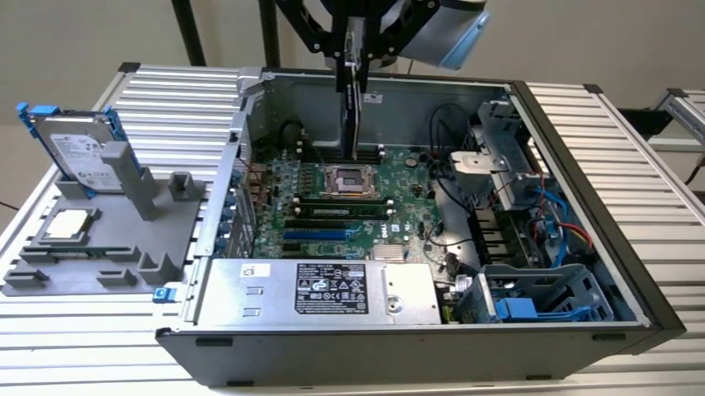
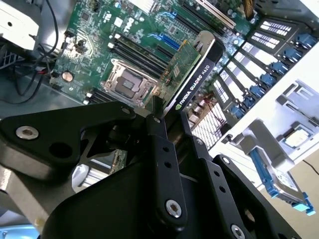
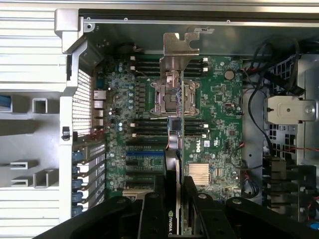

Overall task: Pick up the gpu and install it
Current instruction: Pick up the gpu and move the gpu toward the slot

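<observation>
My gripper (image 1: 352, 68) is shut on the gpu (image 1: 352, 120), which hangs on edge, long side vertical, over the motherboard (image 1: 418, 227) inside the open computer case (image 1: 573, 206). In the exterior view the card's lower end hovers near the CPU socket (image 1: 352, 180), close to the case's back wall. The second wrist view shows the gpu (image 2: 192, 74) with its green board, black cooler and silver bracket, pinched between the black fingers (image 2: 155, 130). In the first wrist view the gpu (image 3: 175, 144) is seen edge-on, its silver bracket (image 3: 178, 50) farthest from the gripper (image 3: 174, 211).
A silver hard drive with blue clips (image 1: 75, 153) leans on a grey fixture (image 1: 165, 239) at the exterior view's left, beside a small square chip (image 1: 68, 224). Inside the case are blue expansion slots (image 1: 319, 237), a power supply (image 1: 319, 290), a drive cage (image 1: 540, 301) and cables (image 1: 551, 227).
</observation>
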Controlling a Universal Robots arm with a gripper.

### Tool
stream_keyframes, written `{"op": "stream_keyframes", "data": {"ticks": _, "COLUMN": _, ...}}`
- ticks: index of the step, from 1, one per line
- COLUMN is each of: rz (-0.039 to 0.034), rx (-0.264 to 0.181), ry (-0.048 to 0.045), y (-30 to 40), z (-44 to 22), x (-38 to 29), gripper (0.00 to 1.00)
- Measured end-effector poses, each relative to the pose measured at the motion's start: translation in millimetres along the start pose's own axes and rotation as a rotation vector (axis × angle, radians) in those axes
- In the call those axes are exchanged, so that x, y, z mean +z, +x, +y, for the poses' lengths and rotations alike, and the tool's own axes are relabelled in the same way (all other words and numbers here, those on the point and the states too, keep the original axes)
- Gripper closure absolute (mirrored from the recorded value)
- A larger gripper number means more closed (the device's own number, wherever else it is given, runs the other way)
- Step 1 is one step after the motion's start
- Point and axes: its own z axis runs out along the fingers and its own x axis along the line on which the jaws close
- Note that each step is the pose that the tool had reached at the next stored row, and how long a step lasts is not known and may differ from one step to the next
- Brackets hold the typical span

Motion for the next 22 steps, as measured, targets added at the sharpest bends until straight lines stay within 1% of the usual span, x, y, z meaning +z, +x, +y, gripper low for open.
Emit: {"op": "stream_keyframes", "data": {"ticks": 22, "rz": 0.0000, "rx": 0.000, "ry": 0.0000, "y": -5.5, "z": 0.1, "x": 0.1, "gripper": 1.00}}
